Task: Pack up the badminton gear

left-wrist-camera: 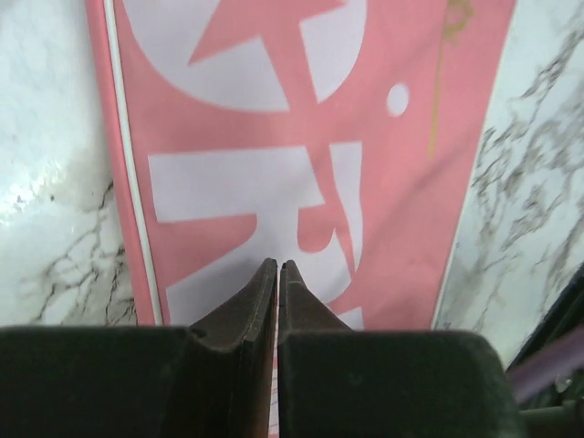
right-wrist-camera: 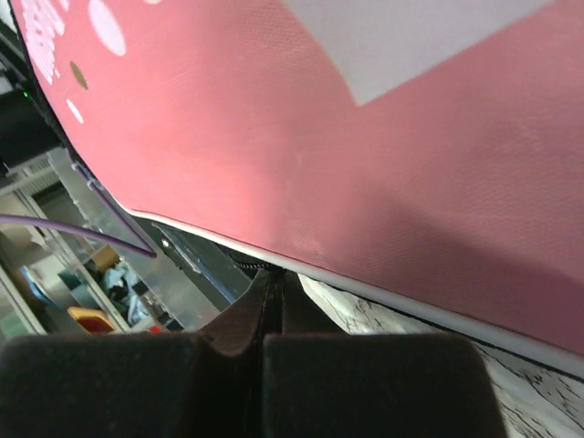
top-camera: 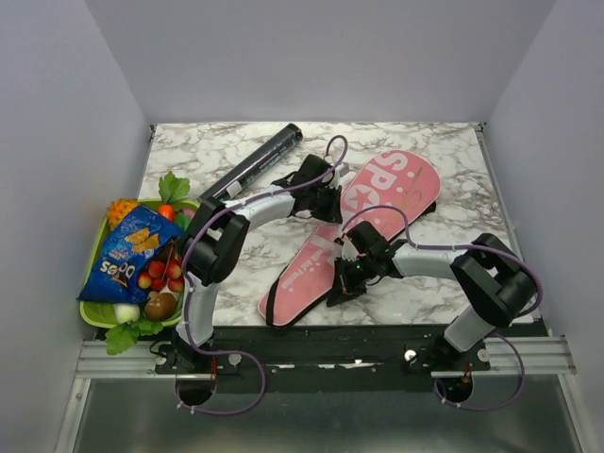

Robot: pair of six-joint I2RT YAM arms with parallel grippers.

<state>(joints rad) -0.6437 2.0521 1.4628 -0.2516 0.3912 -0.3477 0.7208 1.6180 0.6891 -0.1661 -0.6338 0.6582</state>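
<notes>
Where a green tray [top-camera: 94, 312] with a blue snack packet [top-camera: 127, 255] sits at far left, the black tube [top-camera: 253, 162] lies diagonally beside it. Left gripper [left-wrist-camera: 277, 265], fingers pressed almost together, over the lettering of the pink bag [top-camera: 382, 203], mid-table. Right gripper [right-wrist-camera: 267, 276] squeezed tight, tip at the bag's white-piped near edge.
</notes>
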